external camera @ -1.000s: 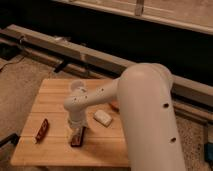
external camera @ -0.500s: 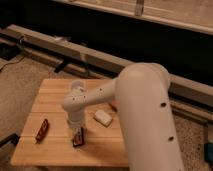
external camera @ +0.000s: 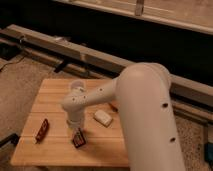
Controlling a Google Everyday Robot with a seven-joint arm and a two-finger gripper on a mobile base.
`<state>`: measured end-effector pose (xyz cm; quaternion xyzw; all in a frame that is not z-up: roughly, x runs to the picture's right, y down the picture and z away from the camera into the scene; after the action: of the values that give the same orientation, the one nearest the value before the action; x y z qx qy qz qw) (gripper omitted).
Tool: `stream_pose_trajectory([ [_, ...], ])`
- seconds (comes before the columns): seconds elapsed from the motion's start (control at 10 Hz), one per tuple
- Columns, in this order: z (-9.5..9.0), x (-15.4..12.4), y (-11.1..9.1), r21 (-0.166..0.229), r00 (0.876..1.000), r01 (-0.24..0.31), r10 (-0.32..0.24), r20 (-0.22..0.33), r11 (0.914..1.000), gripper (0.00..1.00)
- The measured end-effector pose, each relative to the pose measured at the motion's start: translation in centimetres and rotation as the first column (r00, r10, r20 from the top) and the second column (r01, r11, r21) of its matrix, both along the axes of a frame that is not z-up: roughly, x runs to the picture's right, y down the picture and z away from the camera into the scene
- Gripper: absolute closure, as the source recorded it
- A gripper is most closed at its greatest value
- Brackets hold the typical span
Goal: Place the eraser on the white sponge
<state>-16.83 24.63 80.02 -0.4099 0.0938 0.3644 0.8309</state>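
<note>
The eraser (external camera: 78, 138), a small dark block with reddish edges, is at the front middle of the wooden table (external camera: 50, 102). My gripper (external camera: 75, 126) points down right over its far end, touching or nearly touching it. The white sponge (external camera: 103, 118), a pale rounded pad, lies on the table to the right of the gripper, about a hand's width from the eraser. My large white arm (external camera: 145, 110) reaches in from the right and hides the table's right part.
A slim dark red elongated object (external camera: 41, 130) lies near the table's left front. A pale cup (external camera: 76, 87) stands behind the gripper. A small orange thing (external camera: 114, 106) peeks out by the arm. A metal rail (external camera: 75, 50) runs behind the table.
The eraser's near end seems to have shifted slightly to the right under the gripper. The arm and the sponge have hardly moved.
</note>
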Motion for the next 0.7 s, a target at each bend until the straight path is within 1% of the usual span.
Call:
stream_pose_trajectory([
  [0.2,-1.8,0.2,-2.1,0.036,0.999,-0.028,0.027,0.02,0.9989,1.0],
  [0.3,-3.1,0.7,-3.8,0.056,0.998,-0.054,0.052,0.032,0.997,1.0],
  [0.4,-4.4,1.6,-5.9,0.079,0.996,-0.083,0.079,0.042,0.9935,1.0],
  [0.5,-4.9,2.7,-7.7,0.094,0.994,-0.104,0.1,0.044,0.9901,1.0],
  [0.6,-5.0,4.1,-9.1,0.103,0.993,-0.116,0.113,0.036,0.988,1.0],
  [0.7,-4.7,5.7,-10.5,0.108,0.992,-0.127,0.125,0.026,0.986,1.0],
])
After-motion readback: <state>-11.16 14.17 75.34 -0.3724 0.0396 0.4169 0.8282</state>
